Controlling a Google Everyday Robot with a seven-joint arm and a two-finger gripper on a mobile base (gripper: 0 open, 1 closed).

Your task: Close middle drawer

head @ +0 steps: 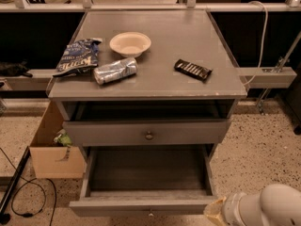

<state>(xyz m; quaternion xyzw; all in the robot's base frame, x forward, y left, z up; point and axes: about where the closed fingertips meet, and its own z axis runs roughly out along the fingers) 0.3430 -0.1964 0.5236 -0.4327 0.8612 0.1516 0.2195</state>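
The middle drawer (146,205) is pulled far out at the bottom of the grey cabinet. Its deep dark-grey box is empty, and its small knob (150,214) is at the lower frame edge. My gripper (214,214) is at the bottom right, just beside the drawer's right front corner. Only its tan tip and the white arm (268,206) behind it show. Above it, the slim drawer with a round knob (149,135) stands slightly out. The tallest drawer is hidden beneath.
On the cabinet top (188,36) lie a blue chip bag (77,58), a cream bowl (130,44), a crushed silver can (115,71) and a dark snack bar (193,69). A cardboard box (51,149) stands on the floor to the left, with cables (28,192) beside it.
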